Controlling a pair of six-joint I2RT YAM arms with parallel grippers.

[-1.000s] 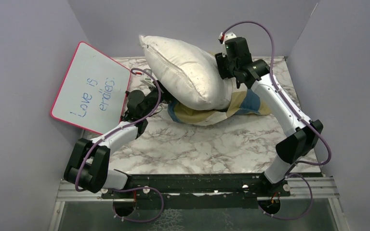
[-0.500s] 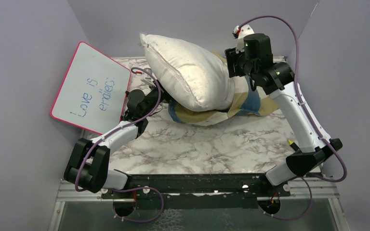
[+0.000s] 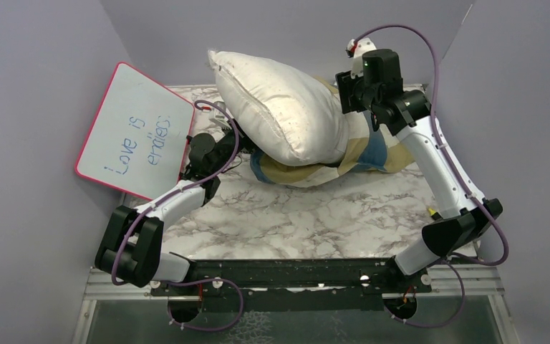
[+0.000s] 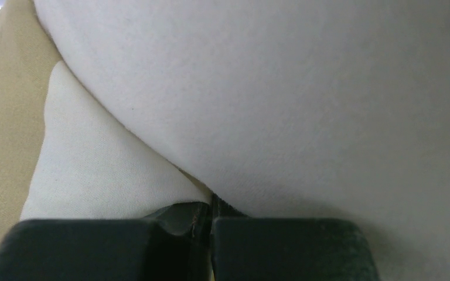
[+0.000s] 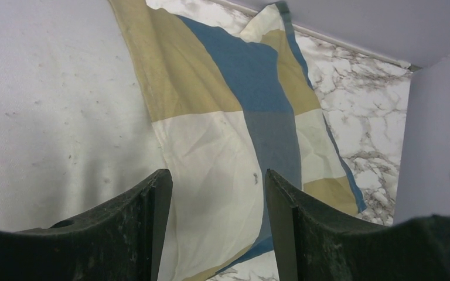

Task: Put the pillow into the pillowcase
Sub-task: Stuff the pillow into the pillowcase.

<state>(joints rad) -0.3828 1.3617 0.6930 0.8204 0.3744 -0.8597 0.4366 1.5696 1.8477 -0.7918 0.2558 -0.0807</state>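
Top view: I'm watching the pillow (image 3: 279, 107) leaning with its low right end in the pillowcase (image 3: 372, 154), its long axis climbing far-left. The right claw (image 3: 349, 92) is hovering just right of it, having lifted off the pillow since a second ago.

Left wrist: the left claw (image 4: 211, 231) is sitting jaws together at the case's cream edge under the pillow; whether it's pinching fabric, I can't tell.

Right wrist: jaws are standing apart, empty, above the case.

front of the table (image 3: 293, 222) is open — pillow (image 3: 279, 107) hogs the back, whiteboard (image 3: 134, 130) crowds the left side
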